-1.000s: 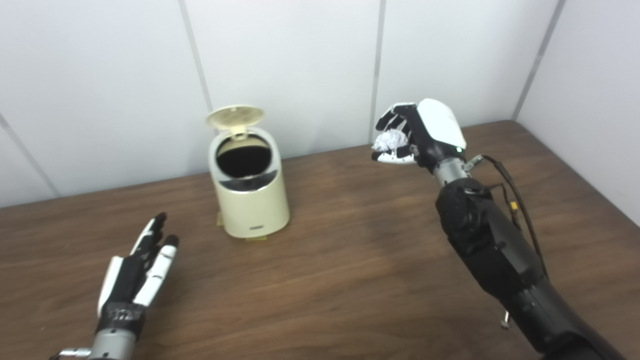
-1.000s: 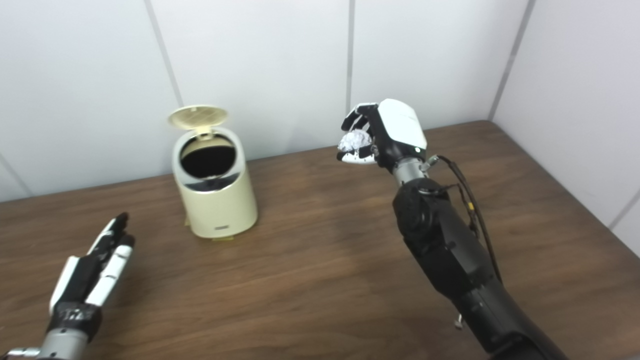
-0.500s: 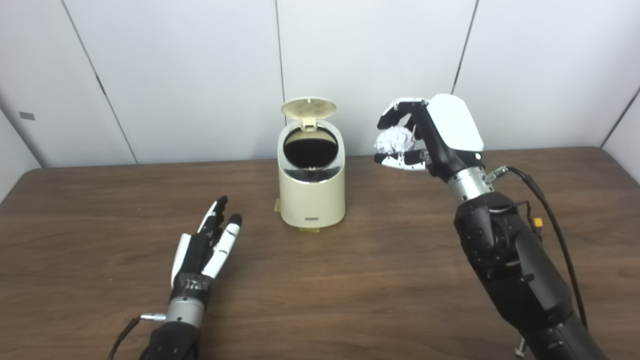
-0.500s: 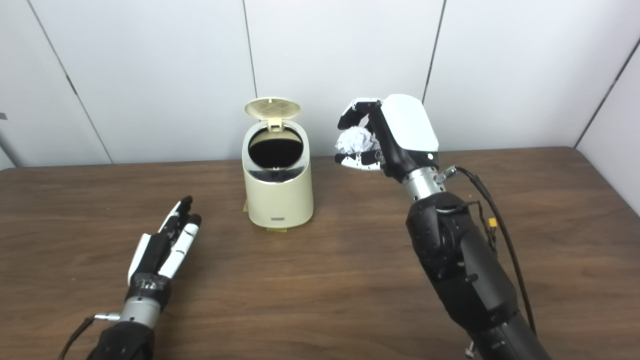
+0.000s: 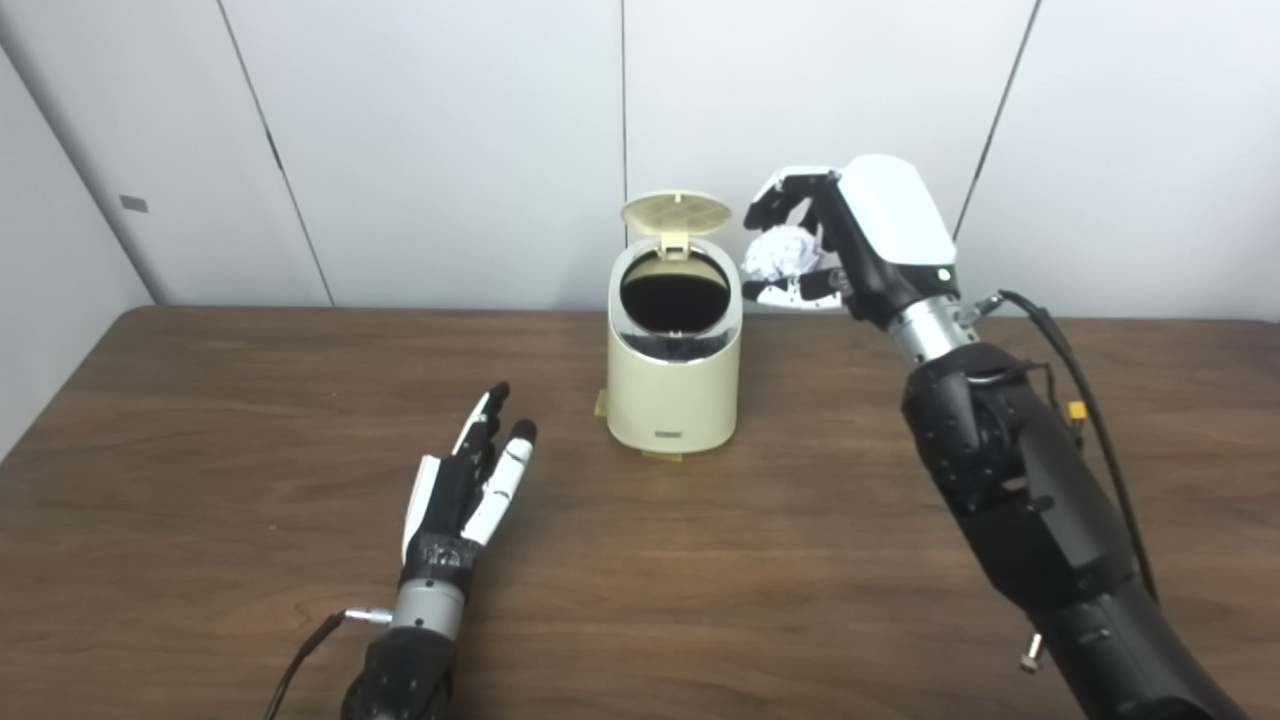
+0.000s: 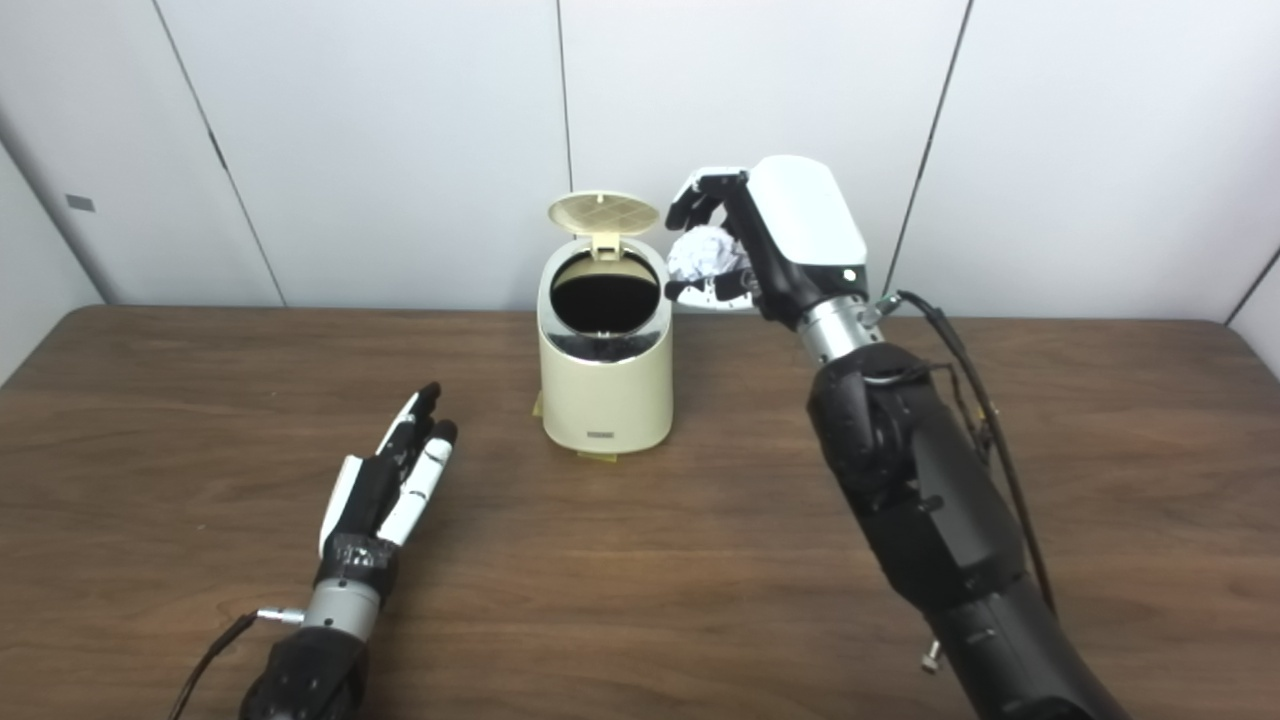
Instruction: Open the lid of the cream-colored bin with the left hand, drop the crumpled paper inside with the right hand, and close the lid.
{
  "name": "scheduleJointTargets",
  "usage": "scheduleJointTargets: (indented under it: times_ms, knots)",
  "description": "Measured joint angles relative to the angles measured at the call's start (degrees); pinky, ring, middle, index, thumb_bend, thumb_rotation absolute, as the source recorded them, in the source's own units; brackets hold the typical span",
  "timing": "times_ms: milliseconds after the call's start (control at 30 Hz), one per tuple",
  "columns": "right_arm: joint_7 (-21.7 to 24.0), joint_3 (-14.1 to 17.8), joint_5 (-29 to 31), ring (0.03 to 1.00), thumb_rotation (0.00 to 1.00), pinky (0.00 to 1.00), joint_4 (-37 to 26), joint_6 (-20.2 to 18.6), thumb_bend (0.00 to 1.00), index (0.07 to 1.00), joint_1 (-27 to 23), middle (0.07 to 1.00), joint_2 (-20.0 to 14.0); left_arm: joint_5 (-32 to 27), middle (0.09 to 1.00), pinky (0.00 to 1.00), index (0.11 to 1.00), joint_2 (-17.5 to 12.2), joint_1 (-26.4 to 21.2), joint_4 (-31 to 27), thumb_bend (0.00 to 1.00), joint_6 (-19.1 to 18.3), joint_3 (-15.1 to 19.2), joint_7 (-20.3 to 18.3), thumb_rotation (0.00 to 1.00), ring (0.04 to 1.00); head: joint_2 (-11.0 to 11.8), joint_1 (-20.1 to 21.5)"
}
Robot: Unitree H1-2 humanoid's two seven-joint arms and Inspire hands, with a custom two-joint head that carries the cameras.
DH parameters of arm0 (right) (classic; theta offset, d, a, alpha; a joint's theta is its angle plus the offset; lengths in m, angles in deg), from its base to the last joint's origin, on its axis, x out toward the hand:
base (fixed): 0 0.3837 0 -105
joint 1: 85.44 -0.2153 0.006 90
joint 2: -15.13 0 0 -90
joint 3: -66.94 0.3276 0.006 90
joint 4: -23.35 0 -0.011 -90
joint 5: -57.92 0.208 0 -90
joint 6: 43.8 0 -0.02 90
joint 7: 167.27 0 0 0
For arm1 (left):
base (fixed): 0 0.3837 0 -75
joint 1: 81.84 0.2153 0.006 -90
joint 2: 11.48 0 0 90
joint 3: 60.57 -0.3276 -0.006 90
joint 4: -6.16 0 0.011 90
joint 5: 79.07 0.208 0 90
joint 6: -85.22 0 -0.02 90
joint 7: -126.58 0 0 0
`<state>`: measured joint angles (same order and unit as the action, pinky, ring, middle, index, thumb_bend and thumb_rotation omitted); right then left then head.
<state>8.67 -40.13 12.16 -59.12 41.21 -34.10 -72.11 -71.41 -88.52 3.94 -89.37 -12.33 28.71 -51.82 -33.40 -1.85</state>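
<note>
The cream-colored bin (image 5: 675, 375) stands upright on the wooden table (image 5: 200, 400), its round lid (image 5: 676, 213) flipped up at the back and the dark inside showing. My right hand (image 5: 850, 240) is raised just to the right of the bin's rim, shut on the white crumpled paper (image 5: 780, 252), which hangs slightly above rim height beside the opening. My left hand (image 5: 470, 480) lies low over the table to the front left of the bin, open, fingers stretched toward it, holding nothing.
White wall panels (image 5: 450, 150) rise right behind the bin. Small yellowish tabs (image 5: 660, 456) stick out at the bin's base. A cable (image 5: 1085, 400) runs along my right forearm. Bare wood stretches to the table's left and right sides.
The camera has swung, shifting the whole picture rightward. My right hand has carried the paper closer to the bin's rim. The left hand stays open, the lid stays up.
</note>
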Motion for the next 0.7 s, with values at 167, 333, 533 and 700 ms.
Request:
scheduleJointTargets:
  times_ms: [167,333,533,700]
  knots:
    - [-1.2,-0.6,-0.2,0.393,0.00,0.29,4.4,1.5,0.49,0.515,-1.5,0.519,1.5,-0.1,1.000,1.00,1.000,-0.2,0.3,0.0,0.55,0.3,0.2,0.1,0.76,1.000,0.4,0.1]
    - [-1.6,-0.9,-0.5,0.402,0.00,0.27,6.7,1.6,0.49,0.514,-3.6,0.540,2.3,-0.2,1.000,1.00,1.000,-0.3,0.5,0.2,0.53,0.7,0.2,0.1,0.76,1.000,0.3,0.6]
    - [-1.9,-1.8,-0.9,0.403,0.00,0.27,7.4,1.2,0.49,0.513,-3.9,0.544,4.7,-0.1,1.000,1.00,1.000,-0.2,0.5,0.5,0.55,1.0,0.0,0.1,0.77,1.000,0.1,0.6]
    - [-2.1,-2.0,-0.9,0.404,0.00,0.27,7.0,1.0,0.49,0.515,-3.8,0.546,5.4,0.0,1.000,1.00,1.000,-0.2,0.5,0.6,0.56,1.2,-0.2,0.4,0.77,1.000,-0.3,0.7]
